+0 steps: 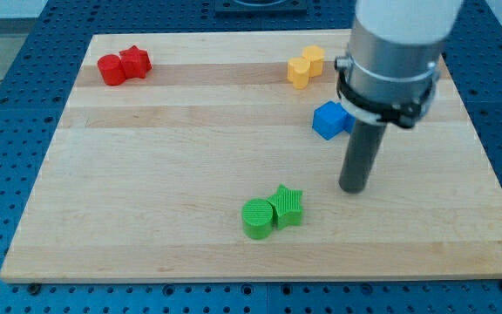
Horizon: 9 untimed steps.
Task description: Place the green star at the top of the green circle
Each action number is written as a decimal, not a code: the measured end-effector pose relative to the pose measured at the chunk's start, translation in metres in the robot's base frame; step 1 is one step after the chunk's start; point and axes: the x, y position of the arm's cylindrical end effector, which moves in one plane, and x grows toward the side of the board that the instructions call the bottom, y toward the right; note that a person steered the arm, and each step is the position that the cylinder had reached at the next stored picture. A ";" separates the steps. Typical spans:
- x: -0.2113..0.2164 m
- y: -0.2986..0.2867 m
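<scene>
The green star (288, 206) lies on the wooden board, touching the right side of the green circle (257, 218), a little toward the view's top of it. Both sit near the board's bottom middle. My tip (353, 187) rests on the board to the right of the green star, apart from it by a clear gap. The rod rises from there to the arm's grey body at the view's top right.
A blue cube (329, 119) sits just left of the rod, partly behind it. Two yellow blocks (305, 67) touch each other at the top middle. Two red blocks (123, 65) touch each other at the top left. The board's edge (260, 277) runs along the bottom.
</scene>
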 end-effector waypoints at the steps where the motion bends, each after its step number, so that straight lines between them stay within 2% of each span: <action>1: 0.043 -0.008; 2: 0.065 -0.013; 4: 0.059 -0.108; 6: 0.059 -0.098; 7: 0.059 -0.070; 9: 0.009 -0.081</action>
